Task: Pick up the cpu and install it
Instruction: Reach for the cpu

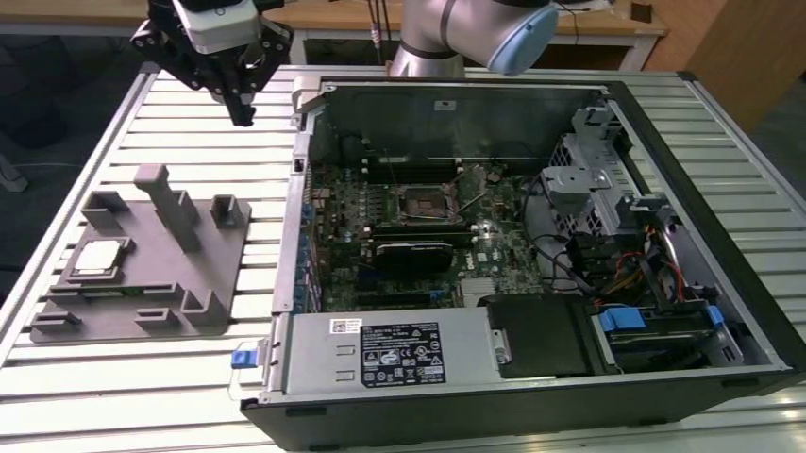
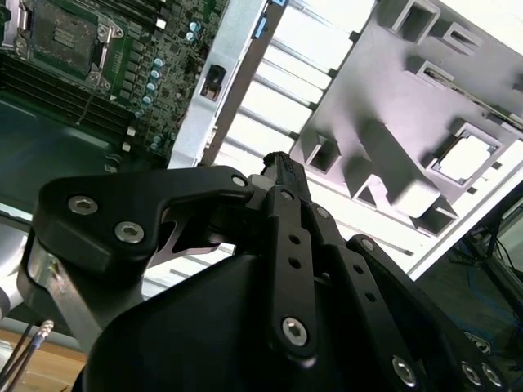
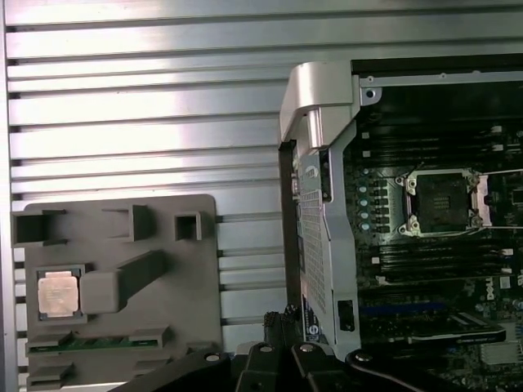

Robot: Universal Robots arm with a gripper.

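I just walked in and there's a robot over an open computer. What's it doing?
A robot arm is meant to put the cpu into the open computer. Right now its gripper hangs above the table, jaws closed and empty. The cpu lies in the grey fixture, and the socket inside the computer is bare.

Robotics lab, slatted metal table (image 1: pixel 139 382), open computer case (image 1: pixel 441 118), grey fixture block (image 1: pixel 189 274)

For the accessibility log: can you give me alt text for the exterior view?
The cpu lies in a grey fixture on a slatted table, the end effector hanging empty farther back; an open computer case sits to the exterior view's right.
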